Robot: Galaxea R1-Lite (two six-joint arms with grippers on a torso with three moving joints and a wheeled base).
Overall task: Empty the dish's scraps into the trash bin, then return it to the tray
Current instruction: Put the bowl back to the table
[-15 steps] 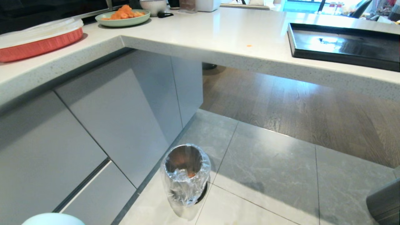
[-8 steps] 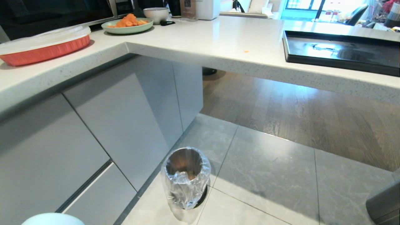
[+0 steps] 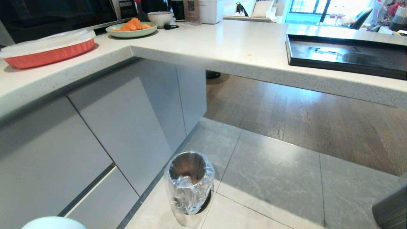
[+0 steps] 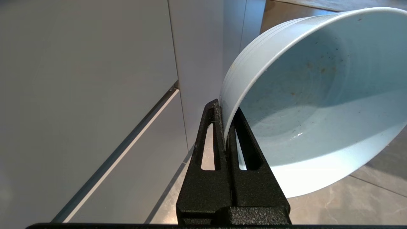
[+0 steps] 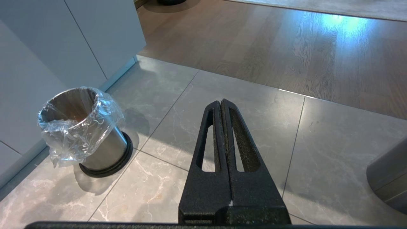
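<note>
Left gripper [image 4: 226,127] stays clenched on the emptied dish [image 4: 318,105]; the head view has tilted up toward the tray [image 3: 346,57], so return comes next.

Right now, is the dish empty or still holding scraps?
Empty: the dish, pinched at its rim by the left gripper, shows only specks and smears inside.
</note>
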